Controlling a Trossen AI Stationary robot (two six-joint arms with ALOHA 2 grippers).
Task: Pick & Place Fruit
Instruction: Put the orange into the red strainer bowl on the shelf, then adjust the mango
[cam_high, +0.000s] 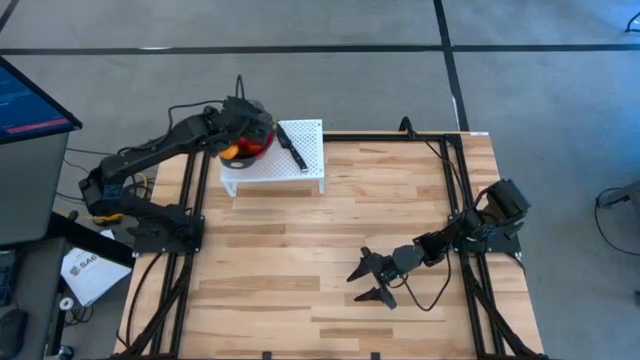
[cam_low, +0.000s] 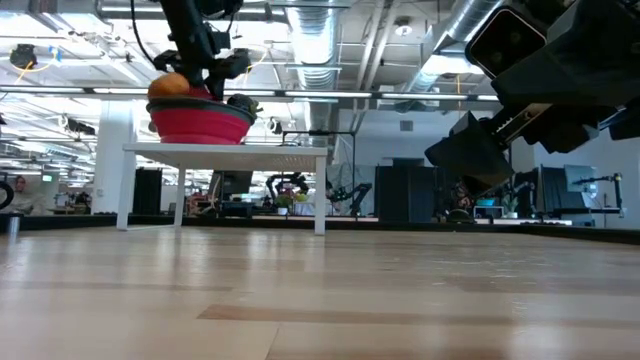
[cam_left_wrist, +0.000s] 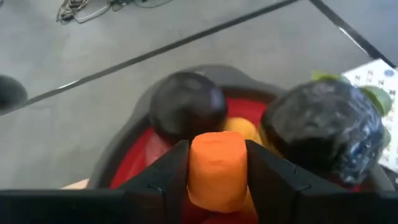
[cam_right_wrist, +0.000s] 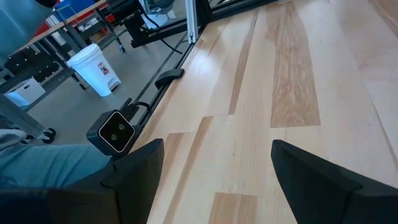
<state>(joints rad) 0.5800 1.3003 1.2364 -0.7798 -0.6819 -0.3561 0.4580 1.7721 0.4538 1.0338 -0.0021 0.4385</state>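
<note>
Left claw (cam_left_wrist: 214, 177) grips orange fruit (cam_left_wrist: 216, 168) above bowl (cam_left_wrist: 127, 152).

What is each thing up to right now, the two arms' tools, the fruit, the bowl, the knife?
Left tool: shut on the orange fruit, over the bowl.
Orange fruit: held between the fingers.
Red bowl: upright on the white stand, holding fruit.
Dark fruits: resting in the bowl.
Knife: lying flat on the stand beside the bowl.
White stand: standing on the table.
Right tool: open, empty, above the table.
</note>
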